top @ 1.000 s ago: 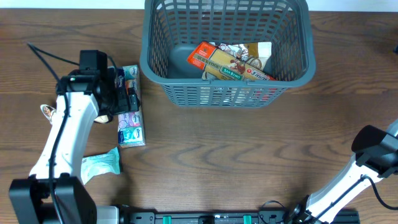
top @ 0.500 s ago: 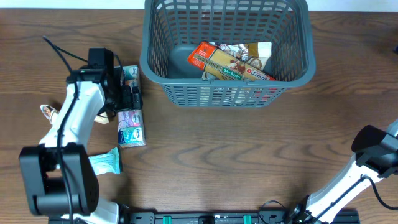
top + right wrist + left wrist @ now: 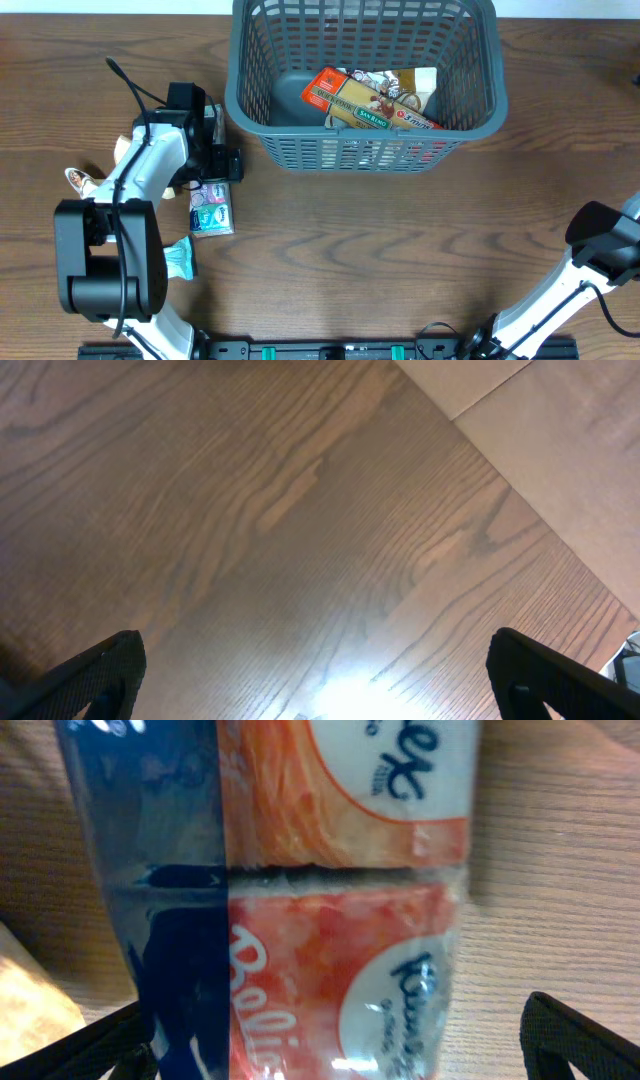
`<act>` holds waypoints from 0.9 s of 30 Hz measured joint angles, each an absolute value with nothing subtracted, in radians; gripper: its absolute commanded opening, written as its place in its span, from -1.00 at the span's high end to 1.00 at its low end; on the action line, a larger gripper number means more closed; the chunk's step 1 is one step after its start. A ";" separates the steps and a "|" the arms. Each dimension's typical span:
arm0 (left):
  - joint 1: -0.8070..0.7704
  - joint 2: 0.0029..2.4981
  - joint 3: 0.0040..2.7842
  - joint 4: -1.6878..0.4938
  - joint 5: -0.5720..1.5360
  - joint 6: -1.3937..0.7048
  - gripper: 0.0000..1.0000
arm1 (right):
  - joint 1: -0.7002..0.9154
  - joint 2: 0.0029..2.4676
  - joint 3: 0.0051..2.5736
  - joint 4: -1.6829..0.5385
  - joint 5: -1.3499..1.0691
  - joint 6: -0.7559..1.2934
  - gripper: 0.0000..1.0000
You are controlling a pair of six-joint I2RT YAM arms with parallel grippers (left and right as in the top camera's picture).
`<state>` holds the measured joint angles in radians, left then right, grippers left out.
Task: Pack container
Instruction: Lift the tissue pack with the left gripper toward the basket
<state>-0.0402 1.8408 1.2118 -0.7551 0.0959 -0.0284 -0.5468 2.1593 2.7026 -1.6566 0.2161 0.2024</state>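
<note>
The container [image 3: 250, 120], a dark grey lattice basket, stands at the back centre and holds an orange snack box [image 3: 368, 101] and other packets. To its left, a tissue pack [image 3: 210, 208] in clear wrap lies on the table. My left gripper [image 3: 216, 158] hangs over the pack's upper half and hides it. In the left wrist view the orange, white and blue tissue pack [image 3: 330, 870] fills the frame. The left gripper [image 3: 340, 1050] is open, its fingers on either side of the pack. My right gripper [image 3: 322, 680] is open over bare wood.
A teal packet [image 3: 178, 258] lies near the front left, partly under the left arm. A small wrapped item [image 3: 77, 180] sits at the far left. The right arm [image 3: 600, 245] stands at the front right corner, far from the basket.
The left arm has swung to the right and turned over the tissue pack, ending closer to the basket's left wall. The right arm has not moved.
</note>
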 measured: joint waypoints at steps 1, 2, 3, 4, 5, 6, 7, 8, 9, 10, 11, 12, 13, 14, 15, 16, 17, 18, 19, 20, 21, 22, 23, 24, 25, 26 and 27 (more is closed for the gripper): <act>-0.040 1.845 1.212 -0.754 0.093 -0.028 -0.97 | -0.547 2.159 2.703 -1.657 0.216 0.202 -0.98; -0.040 1.852 1.212 -0.754 0.088 -0.028 -0.97 | -0.547 2.159 2.703 -1.657 0.216 0.202 -0.98; -0.040 1.857 1.212 -0.754 0.085 -0.026 -0.97 | -0.547 2.159 2.703 -1.657 0.216 0.202 -0.99; -0.040 1.864 1.213 -0.753 0.080 -0.026 -0.97 | -0.547 2.159 2.703 -1.657 0.216 0.202 -0.98; -0.040 1.872 1.213 -0.753 0.076 -0.026 -0.97 | -0.547 2.159 2.703 -1.657 0.216 0.202 -0.98; -0.040 1.879 1.213 -0.754 0.074 -0.026 -0.97 | -0.547 2.159 2.703 -1.657 0.216 0.202 -0.98; -0.040 1.886 1.213 -0.753 0.073 -0.026 -0.97 | -0.547 2.159 2.703 -1.657 0.216 0.202 -0.99; -0.040 1.892 1.213 -0.753 0.071 -0.026 -0.97 | -0.547 2.159 2.703 -1.657 0.216 0.202 -0.99; -0.040 1.896 1.213 -0.753 0.071 -0.026 -0.98 | -0.547 2.159 2.703 -1.657 0.216 0.202 -0.99; -0.040 1.900 1.213 -0.753 0.070 -0.026 -0.98 | -0.547 2.159 2.703 -1.657 0.216 0.202 -0.98; -0.040 1.900 1.213 -0.753 0.070 -0.026 -0.97 | -0.547 2.159 2.703 -1.657 0.216 0.202 -0.99; -0.040 1.901 1.213 -0.753 0.071 -0.026 -0.98 | -0.547 2.159 2.703 -1.657 0.216 0.202 -0.98; -0.040 1.901 1.213 -0.752 0.070 -0.026 -0.99 | -0.547 2.159 2.703 -1.657 0.216 0.202 -0.98; -0.040 1.901 1.213 -0.751 0.070 -0.026 -0.88 | -0.547 2.159 2.703 -1.657 0.216 0.202 -0.99; -0.040 1.901 1.213 -0.750 0.071 -0.027 -0.71 | -0.547 2.159 2.703 -1.657 0.216 0.202 -0.98; -0.040 1.901 1.213 -0.748 0.070 -0.023 -0.41 | -0.547 2.159 2.703 -1.657 0.216 0.202 -0.98; -0.040 1.901 1.213 -0.746 0.070 -0.027 -0.04 | -0.547 2.159 2.703 -1.657 0.216 0.202 -0.98; -0.040 1.901 1.213 -0.743 0.067 -0.025 0.23 | -0.547 2.159 2.703 -1.657 0.216 0.202 -0.98; -0.040 1.901 1.213 -0.742 0.067 -0.025 0.43 | -0.547 2.159 2.703 -1.657 0.216 0.202 -0.99; -0.040 1.900 1.216 -0.744 0.067 -0.025 0.60 | -0.547 2.159 2.703 -1.657 0.216 0.202 -0.98; -0.040 1.897 1.223 -0.750 0.067 -0.028 0.82 | -0.547 2.159 2.703 -1.657 0.216 0.202 -0.98; -0.040 1.893 1.228 -0.747 0.067 -0.027 0.88 | -0.547 2.159 2.703 -1.657 0.216 0.202 -0.99; -0.040 1.892 1.232 -0.742 0.066 -0.024 0.89 | -0.547 2.159 2.703 -1.657 0.216 0.202 -0.99; -0.040 1.892 1.235 -0.739 0.064 -0.025 0.89 | -0.547 2.159 2.703 -1.656 0.216 0.202 -0.99; -0.040 1.892 1.235 -0.736 0.061 -0.025 0.89 | -0.547 2.159 2.703 -1.657 0.216 0.202 -0.98; -0.041 1.892 1.235 -0.736 0.057 -0.030 0.89 | -0.547 2.159 2.703 -1.656 0.216 0.202 -0.98; -0.041 1.892 1.235 -0.736 0.048 -0.037 0.88 | -0.547 2.159 2.703 -1.657 0.216 0.202 -0.98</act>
